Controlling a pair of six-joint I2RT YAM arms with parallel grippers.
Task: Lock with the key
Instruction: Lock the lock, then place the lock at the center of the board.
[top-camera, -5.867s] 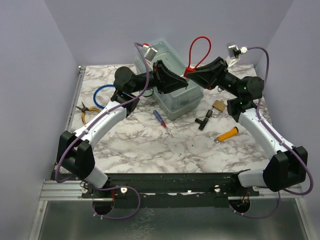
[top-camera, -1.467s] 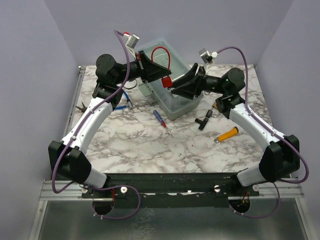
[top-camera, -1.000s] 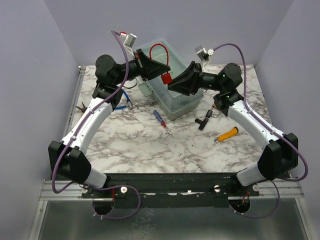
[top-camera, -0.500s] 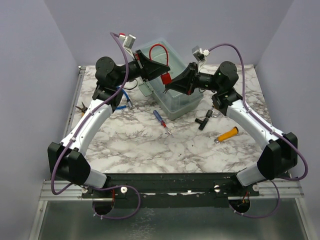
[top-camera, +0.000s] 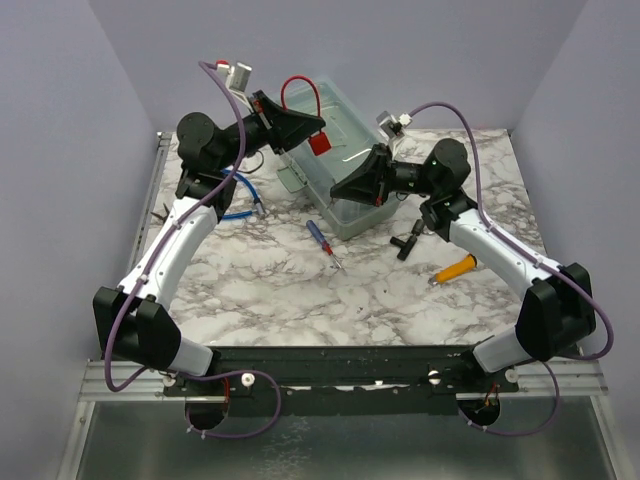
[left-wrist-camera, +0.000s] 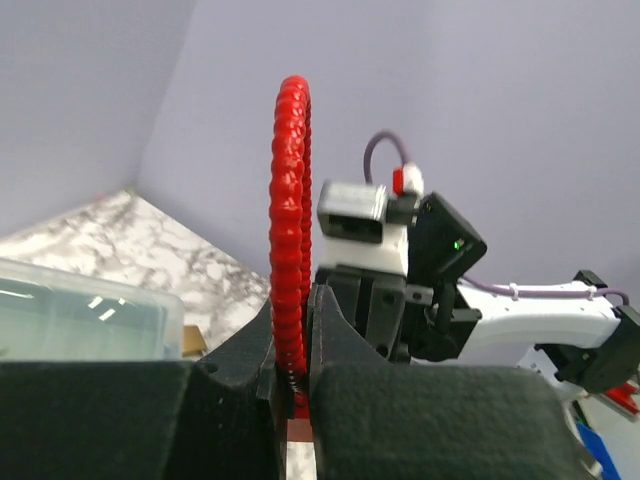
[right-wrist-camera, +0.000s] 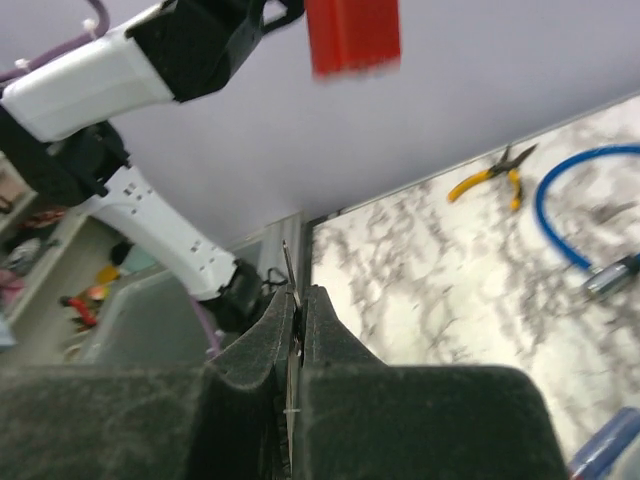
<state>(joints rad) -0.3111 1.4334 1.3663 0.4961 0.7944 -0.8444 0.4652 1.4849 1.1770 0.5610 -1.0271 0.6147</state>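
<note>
My left gripper (top-camera: 318, 126) is shut on the red coiled cable (left-wrist-camera: 290, 200) of a red cable lock and holds it high above the clear plastic box (top-camera: 362, 214). The lock's red body (top-camera: 319, 143) hangs below the fingers and also shows in the right wrist view (right-wrist-camera: 352, 35). My right gripper (top-camera: 336, 192) is shut on a thin metal key (right-wrist-camera: 289, 272), whose tip points toward the left arm, lower than the red body and apart from it. The small brass padlock is hidden behind the right arm in the top view. A gold corner (left-wrist-camera: 194, 341) shows beside the box.
A red-and-blue screwdriver (top-camera: 322, 240), a black T-shaped tool (top-camera: 407, 240) and an orange-yellow handle (top-camera: 455, 268) lie in front of the box. A blue cable (top-camera: 236, 196) and yellow pliers (right-wrist-camera: 492, 174) lie at the far left.
My left gripper has lifted the red cable lock up and to the left. My right gripper has swung down and left with the key and now sits below the red body.
</note>
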